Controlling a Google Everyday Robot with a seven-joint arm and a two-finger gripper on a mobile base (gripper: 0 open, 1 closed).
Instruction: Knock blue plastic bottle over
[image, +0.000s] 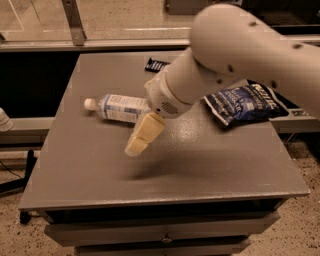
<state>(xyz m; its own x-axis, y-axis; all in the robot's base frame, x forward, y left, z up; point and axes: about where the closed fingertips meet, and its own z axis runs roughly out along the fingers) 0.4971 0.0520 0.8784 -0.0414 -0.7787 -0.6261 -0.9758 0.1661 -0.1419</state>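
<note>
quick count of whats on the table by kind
blue plastic bottle, lying on its side: 1
dark blue snack bag: 1
small dark wrapped bar: 1
total: 3
end effector hangs over the table beside the bottle

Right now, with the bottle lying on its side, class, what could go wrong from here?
The blue plastic bottle lies on its side just behind the end effector; a bump might roll it across the table. The arm passes close by the snack bag near the right edge; a swing might sweep it off.
</note>
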